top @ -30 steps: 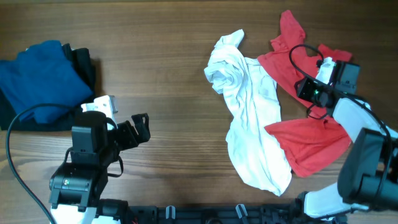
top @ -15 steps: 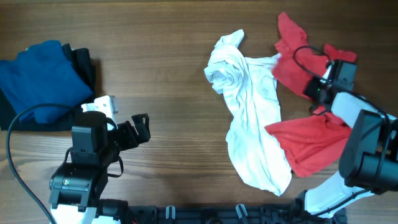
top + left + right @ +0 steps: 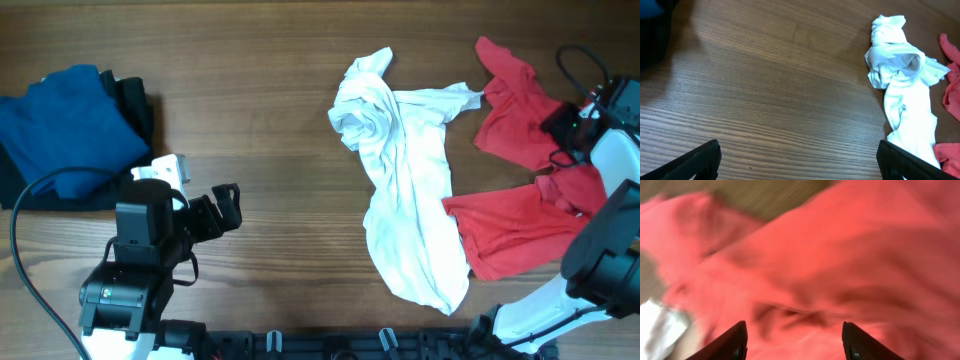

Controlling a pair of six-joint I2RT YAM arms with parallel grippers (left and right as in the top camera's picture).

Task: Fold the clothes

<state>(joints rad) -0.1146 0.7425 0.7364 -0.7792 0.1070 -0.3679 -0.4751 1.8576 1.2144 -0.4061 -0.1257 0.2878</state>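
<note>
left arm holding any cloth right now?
No, the left wrist view shows the left gripper with jaws wide apart over the wooden table, the white shirt lying apart from it.

1. The T-shirt (image 3: 405, 210) lies on the table (image 3: 260, 60), right of centre; it stretches from the far side towards the robot, with its bunched end farthest away.
2. The right-hand garment (image 3: 510, 235) lies just right of it; it touches the T-shirt's far sleeve and its near half.
3. The right gripper (image 3: 562, 125) hangs over that garment's far part; its fingers (image 3: 735, 342) are opening, seemingly letting it go.
4. A folded garment (image 3: 65, 125) lies at the far left, on a second garment (image 3: 137, 105) that shows at its right; both are well apart from the T-shirt.
5. The left gripper (image 3: 228, 200) hangs over bare table near the robot, between the two groups.
</note>
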